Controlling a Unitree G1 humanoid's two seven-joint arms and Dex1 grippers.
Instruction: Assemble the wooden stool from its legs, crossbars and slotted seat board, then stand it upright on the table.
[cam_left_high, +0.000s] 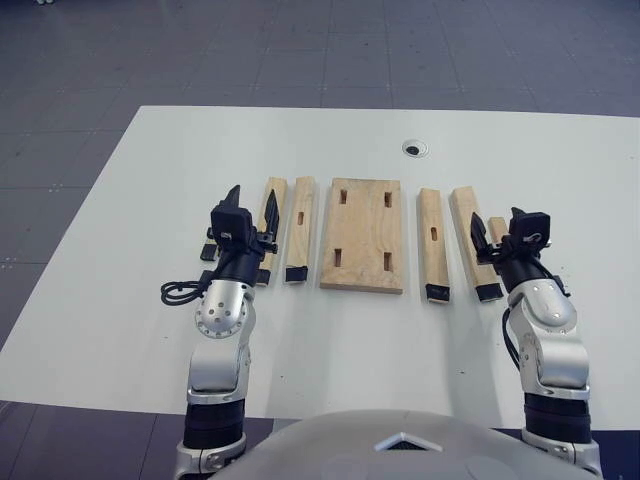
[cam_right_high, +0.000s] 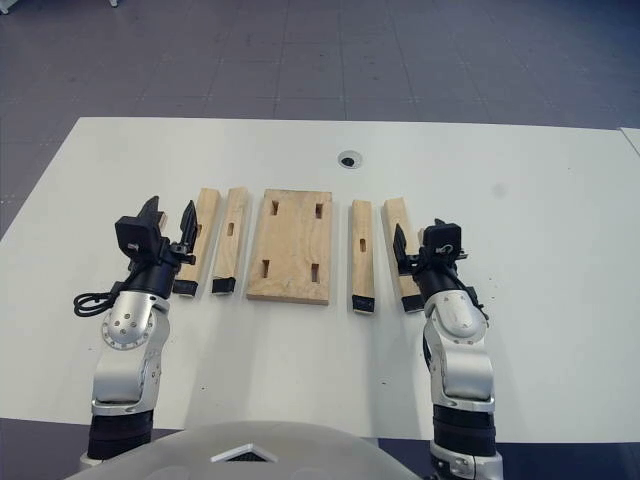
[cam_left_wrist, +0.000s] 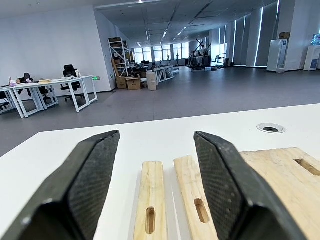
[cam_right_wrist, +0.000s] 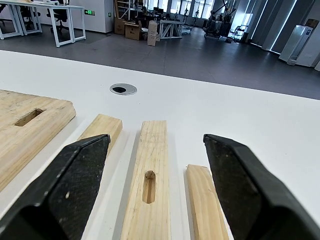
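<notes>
Hovering low over the white table with fingers spread and empty, left gripper above the left-hand legs, right gripper above the right-hand legs, slotted seat board flat between them.

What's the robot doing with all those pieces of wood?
It is getting ready to build a wooden stool, but nothing is joined yet. The slotted seat board lies flat in the middle of the white table, with legs laid out on both sides of it. The robot's left hand hovers open over the outer left leg, and its right hand hovers open over the outer right leg. Neither hand holds anything.
</notes>
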